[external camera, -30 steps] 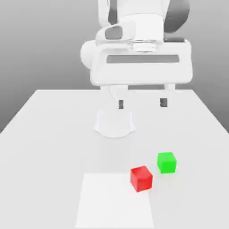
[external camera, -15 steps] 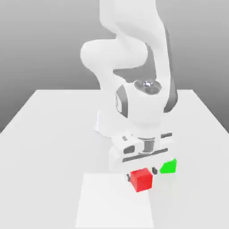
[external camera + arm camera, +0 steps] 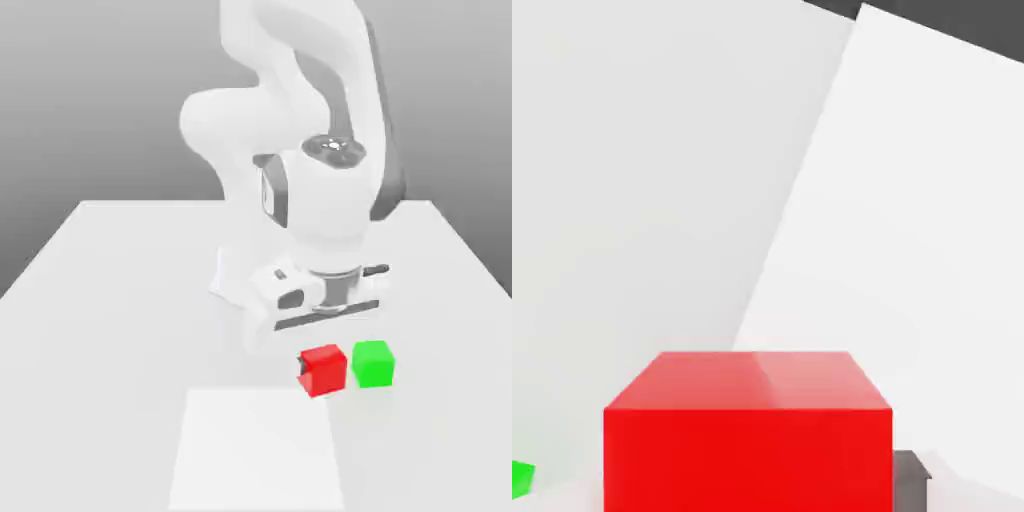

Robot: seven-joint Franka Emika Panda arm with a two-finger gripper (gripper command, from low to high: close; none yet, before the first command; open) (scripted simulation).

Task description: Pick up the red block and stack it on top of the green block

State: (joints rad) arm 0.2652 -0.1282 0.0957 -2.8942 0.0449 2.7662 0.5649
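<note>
the gripper [image 3: 323, 366] holds the red block [image 3: 324, 369] clamped between its fingers, just beside the green block [image 3: 373, 363] on the table [image 3: 110, 330].

Counting blocks: two are showing in total. One red block [image 3: 323, 369] is sitting in the exterior view, and one green block [image 3: 373, 363] is sitting just beside it on the exterior view's right. One white table [image 3: 110, 330] is bearing the green block. One brighter white rectangular patch [image 3: 255, 455] is lying on it. One robot arm [image 3: 300, 130] is reaching down.
</note>
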